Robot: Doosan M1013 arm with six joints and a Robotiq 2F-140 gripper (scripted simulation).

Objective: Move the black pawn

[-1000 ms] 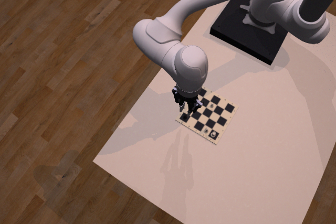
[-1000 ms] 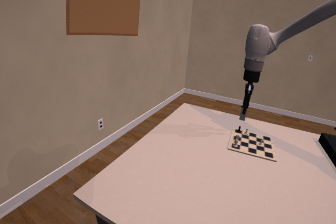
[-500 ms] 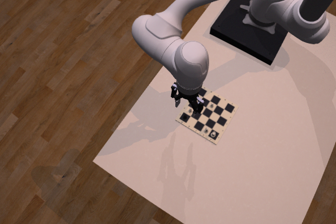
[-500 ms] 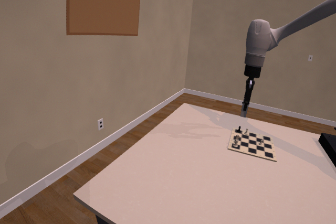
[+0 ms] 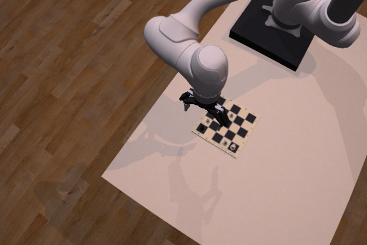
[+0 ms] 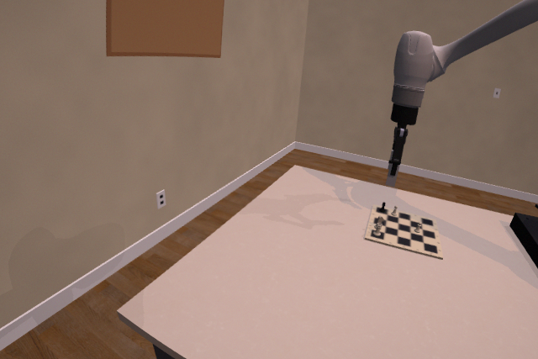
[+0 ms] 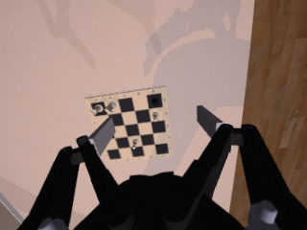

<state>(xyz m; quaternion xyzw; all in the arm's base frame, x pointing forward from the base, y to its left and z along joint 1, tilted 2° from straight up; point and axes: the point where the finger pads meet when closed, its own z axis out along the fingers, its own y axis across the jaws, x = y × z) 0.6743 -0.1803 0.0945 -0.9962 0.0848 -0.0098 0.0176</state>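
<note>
Spread wide and holding nothing, our claw (image 5: 204,112) hangs over the left part of the chessboard (image 5: 252,128) in the top view, and we see the black pawn (image 5: 202,128) standing on the dark corner square at the board's left tip, while pale pieces sit elsewhere, one at the near corner (image 5: 233,146). In the exterior view our claw (image 6: 394,174) is edge-on and well above the board (image 6: 408,246), with the black pawn (image 6: 382,206) upright on the far left corner; we cannot read the edge letters, so whether that corner is A1 we cannot tell. In the wrist view our fingertips stand far apart, and the pawn (image 7: 154,100) sits in the board's upper right corner. We judge it light, stiff, smooth and easily toppled; we would pinch it below the head.
</note>
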